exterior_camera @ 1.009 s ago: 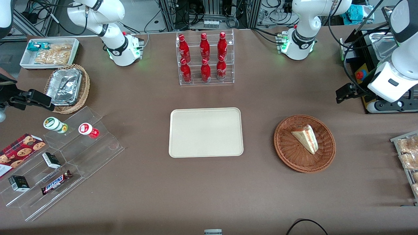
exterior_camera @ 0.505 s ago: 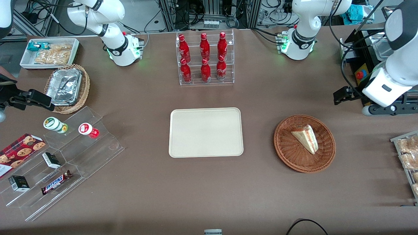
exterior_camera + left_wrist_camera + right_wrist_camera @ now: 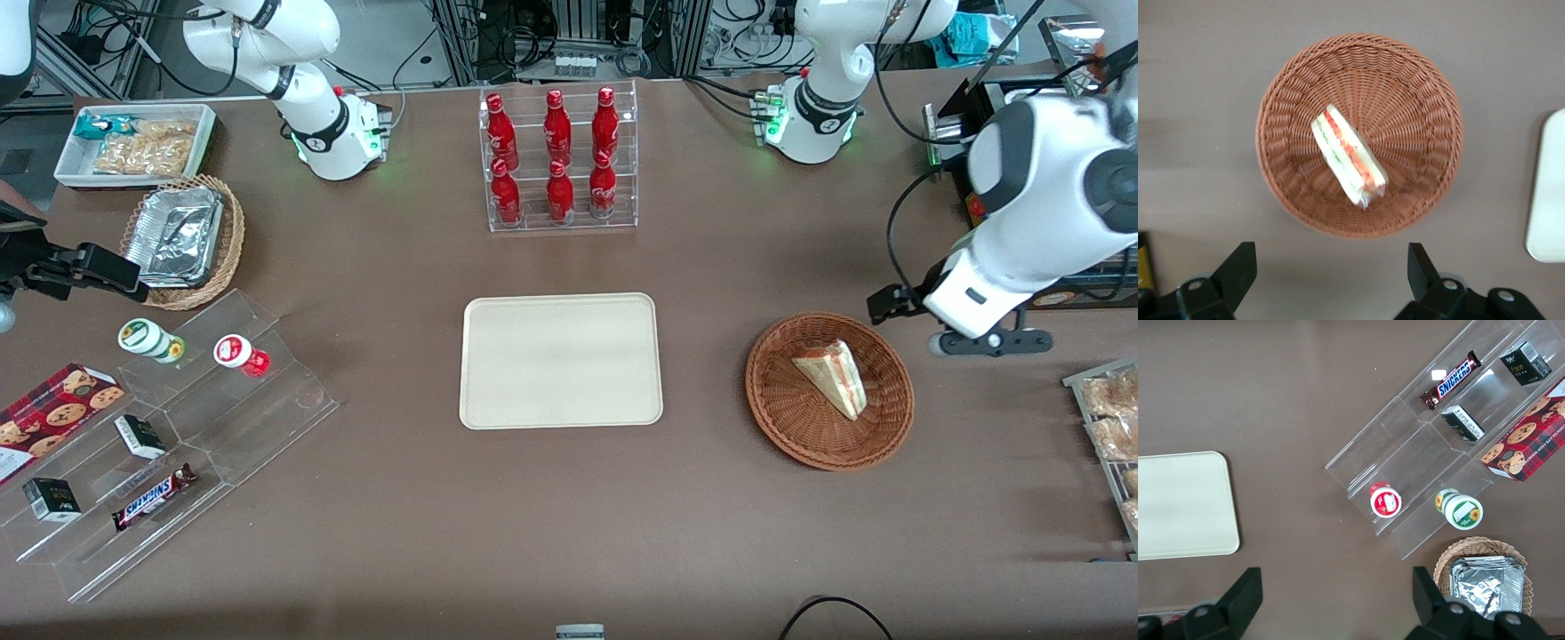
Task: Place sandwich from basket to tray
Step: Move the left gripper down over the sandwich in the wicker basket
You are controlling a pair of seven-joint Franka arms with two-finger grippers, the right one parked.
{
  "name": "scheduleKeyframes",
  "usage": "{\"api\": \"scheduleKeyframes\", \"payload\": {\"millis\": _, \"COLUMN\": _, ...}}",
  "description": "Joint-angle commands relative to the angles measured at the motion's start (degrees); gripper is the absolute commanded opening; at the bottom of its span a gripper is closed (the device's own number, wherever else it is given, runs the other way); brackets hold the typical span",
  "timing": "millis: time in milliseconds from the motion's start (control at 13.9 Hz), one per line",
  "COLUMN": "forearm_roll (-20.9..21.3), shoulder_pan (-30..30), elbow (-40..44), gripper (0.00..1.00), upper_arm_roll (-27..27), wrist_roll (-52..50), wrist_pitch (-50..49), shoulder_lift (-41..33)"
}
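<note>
The sandwich (image 3: 832,378), a clear-wrapped white wedge with red and green filling (image 3: 1348,163), lies in the round reddish-brown basket (image 3: 787,427) (image 3: 1281,100). The cream tray (image 3: 561,360) (image 3: 1548,193) (image 3: 1178,503) lies flat at mid-table beside the basket and holds nothing. My left gripper (image 3: 889,304) (image 3: 1330,257) hangs above the table just outside the basket's rim, a little farther from the front camera than the sandwich. Its fingers (image 3: 1238,267) are open wide, with only bare table between them.
A clear rack of red bottles (image 3: 558,160) stands farther back than the tray. Toward the parked arm's end are a tan basket with a foil pan (image 3: 182,240), a white snack bin (image 3: 133,142) and a clear stepped shelf of snacks (image 3: 178,427). A pastry rack (image 3: 1111,427) edges the working arm's end.
My left arm has swung from the working arm's end of the table toward the basket and nearer the front camera, carrying the open gripper up to the basket's rim. The sandwich has not moved.
</note>
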Motion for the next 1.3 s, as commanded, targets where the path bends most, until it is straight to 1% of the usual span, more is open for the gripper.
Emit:
{"api": "scheduleKeyframes", "payload": {"millis": 0, "forearm_roll": 0.58, "shoulder_pan": 0.19, "elbow": -9.57, "gripper": 1.0, "upper_arm_roll": -0.28, "wrist_roll": -0.14, "wrist_pitch": 12.48, "shoulder_lift": -0.79}}
{"api": "scheduleKeyframes", "payload": {"millis": 144, "forearm_roll": 0.49, "shoulder_pan": 0.1, "elbow": -14.32, "gripper": 1.0, "upper_arm_roll": -0.28, "wrist_roll": -4.86, "wrist_pitch": 21.46, "shoulder_lift": 0.0}}
{"api": "scheduleKeyframes", "payload": {"millis": 288, "forearm_roll": 0.49, "shoulder_pan": -0.25, "elbow": -14.34, "gripper": 1.0, "upper_arm_roll": -0.36, "wrist_roll": -14.59, "wrist_pitch": 22.64, "shoulder_lift": 1.66}}
{"api": "scheduleKeyframes", "payload": {"millis": 432, "forearm_roll": 0.41, "shoulder_pan": -1.56, "elbow": -13.99, "gripper": 1.0, "upper_arm_roll": -0.45, "wrist_roll": -28.81, "wrist_pitch": 22.99, "shoulder_lift": 3.77}}
{"api": "scheduleKeyframes", "payload": {"millis": 577, "forearm_roll": 0.49, "shoulder_pan": -1.75, "elbow": -13.2, "gripper": 1.0, "upper_arm_roll": -0.45, "wrist_roll": -39.82, "wrist_pitch": 23.78, "shoulder_lift": 5.71}}
{"api": "scheduleKeyframes", "payload": {"millis": 865, "forearm_roll": 0.4, "shoulder_pan": -1.75, "elbow": -12.58, "gripper": 1.0, "upper_arm_roll": -0.45, "wrist_roll": -49.52, "wrist_pitch": 26.85, "shoulder_lift": 8.61}}
{"api": "scheduleKeyframes", "payload": {"millis": 1153, "forearm_roll": -0.03, "shoulder_pan": -1.66, "elbow": -12.23, "gripper": 1.0, "upper_arm_roll": -0.45, "wrist_roll": -51.82, "wrist_pitch": 27.12, "shoulder_lift": 11.16}}
{"api": "scheduleKeyframes", "payload": {"millis": 1225, "forearm_roll": -0.04, "shoulder_pan": -1.66, "elbow": -12.06, "gripper": 0.94, "upper_arm_roll": -0.45, "wrist_roll": -52.17, "wrist_pitch": 27.47, "shoulder_lift": 11.95}}
